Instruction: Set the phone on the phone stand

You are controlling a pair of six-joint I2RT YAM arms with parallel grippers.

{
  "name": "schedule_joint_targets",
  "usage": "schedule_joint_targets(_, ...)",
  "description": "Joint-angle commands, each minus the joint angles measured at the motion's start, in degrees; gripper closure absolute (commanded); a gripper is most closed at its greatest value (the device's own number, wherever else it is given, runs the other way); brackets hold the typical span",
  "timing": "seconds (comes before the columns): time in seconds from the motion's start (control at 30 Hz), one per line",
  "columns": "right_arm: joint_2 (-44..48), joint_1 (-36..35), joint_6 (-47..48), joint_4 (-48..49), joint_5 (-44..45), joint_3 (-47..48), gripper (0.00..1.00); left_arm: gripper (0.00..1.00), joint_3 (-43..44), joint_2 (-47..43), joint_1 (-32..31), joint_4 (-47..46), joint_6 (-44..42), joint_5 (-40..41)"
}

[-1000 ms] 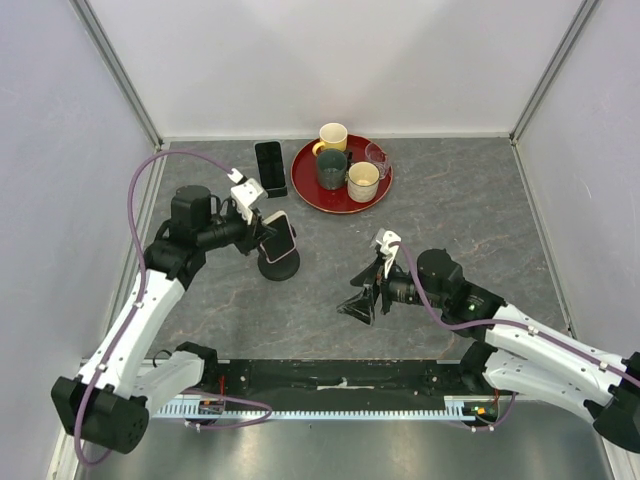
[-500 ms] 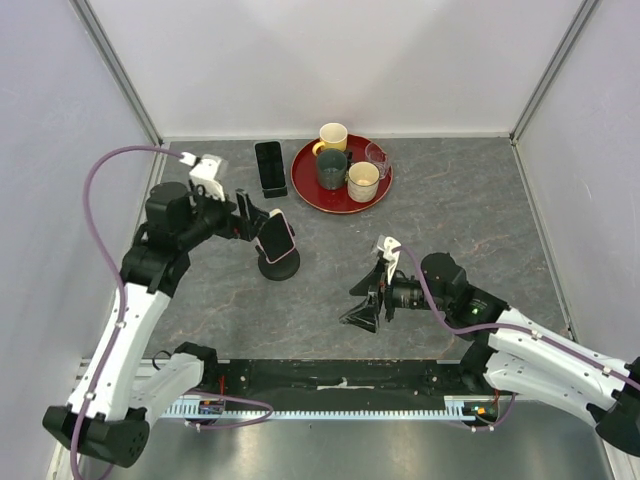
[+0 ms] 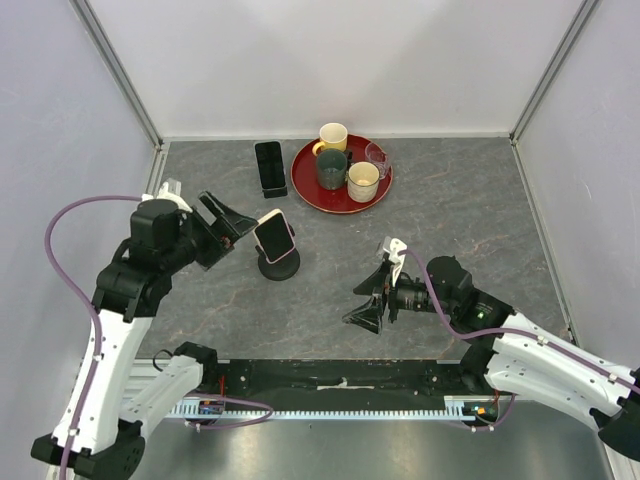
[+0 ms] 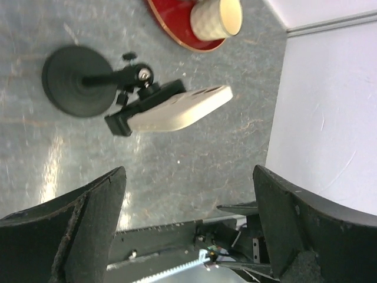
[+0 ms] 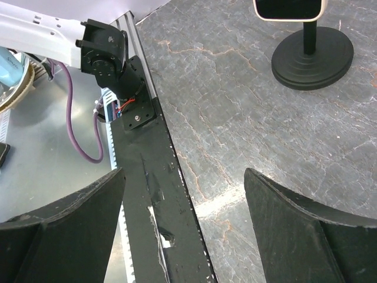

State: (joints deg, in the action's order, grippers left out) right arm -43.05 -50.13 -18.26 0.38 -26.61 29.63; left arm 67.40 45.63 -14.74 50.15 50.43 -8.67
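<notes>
Looks like a robotics lab cell: boxed in by plain pale panels [image 3: 350,60] on aluminium posts [image 3: 118,72], black mounting rail [image 3: 340,378] edging a grey marbled tabletop [image 3: 470,200].

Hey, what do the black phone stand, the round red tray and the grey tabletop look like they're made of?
Black round-based phone stand: matte, likely metal or hard plastic, judging by its dull, even sheen. Round red tray: glossy, probably lacquer or plastic, with a smooth raised rim. Grey tabletop: stone-look surface with pale veins, possibly laminate or a mat.
</notes>
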Motion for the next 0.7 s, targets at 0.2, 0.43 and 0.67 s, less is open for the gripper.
schedule_joint_targets(0.2,-0.28,0.12,1.21,0.93,2.35,2.45,0.11,0.06,9.67,12.43,-27.30,17.66,23.28,34.89)
schedule_joint_targets(0.43,0.94,0.12,0.42,0.50,3.58,1.66,0.12,0.05,24.98,30.74,-37.37,37.83,42.36,49.88)
schedule_joint_targets(0.67,4.72,0.03,0.07,-1.60,5.95,0.78,0.12,0.05,26.73,37.95,-38.52,38.00,43.96,51.82)
